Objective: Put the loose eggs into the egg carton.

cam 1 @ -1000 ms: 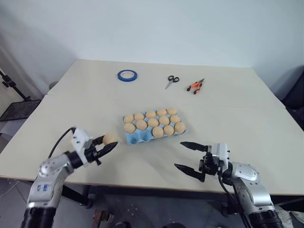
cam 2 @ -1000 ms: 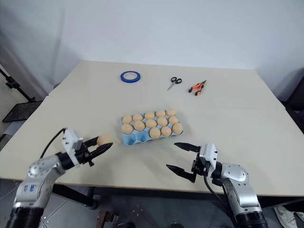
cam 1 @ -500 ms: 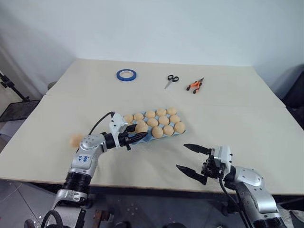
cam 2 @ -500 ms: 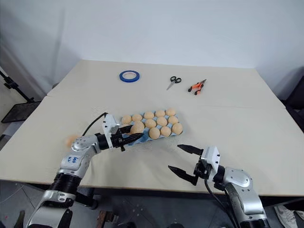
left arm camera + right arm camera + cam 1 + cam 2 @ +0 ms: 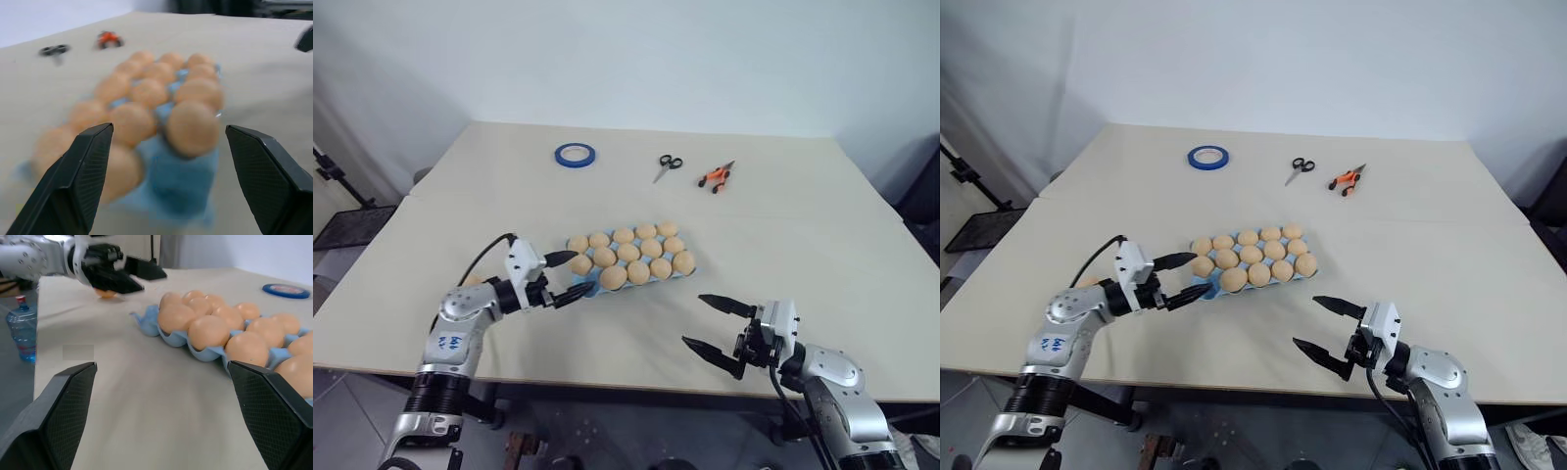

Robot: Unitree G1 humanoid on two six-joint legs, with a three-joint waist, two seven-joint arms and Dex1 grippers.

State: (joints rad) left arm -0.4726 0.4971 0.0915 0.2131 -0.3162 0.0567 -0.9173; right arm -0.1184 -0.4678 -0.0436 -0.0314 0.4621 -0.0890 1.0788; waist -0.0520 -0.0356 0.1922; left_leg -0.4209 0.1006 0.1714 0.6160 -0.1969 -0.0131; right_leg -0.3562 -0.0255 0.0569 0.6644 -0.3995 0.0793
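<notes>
Left gripper (image 5: 566, 275) is spread open and empty right by the light blue moulded egg carton (image 5: 592, 285), which sits mid-table packed with pale tan-orange matte eggs (image 5: 628, 253). One loose egg (image 5: 105, 293) lies behind that arm. Right gripper (image 5: 715, 322) hangs wide open, well apart.

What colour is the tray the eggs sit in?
Light blue. The egg carton shows its colour best in the right wrist view, under the tan-orange eggs.

The two head cameras look down from high up over the near edge of the surface (image 5: 783, 245), toward its far edge, and both see most of it. The left wrist camera sits low and very close to the egg carton (image 5: 181, 176), looking along it toward the right side of the table. The right wrist camera sits low too, looking across the carton toward the left tool (image 5: 134, 276).
</notes>
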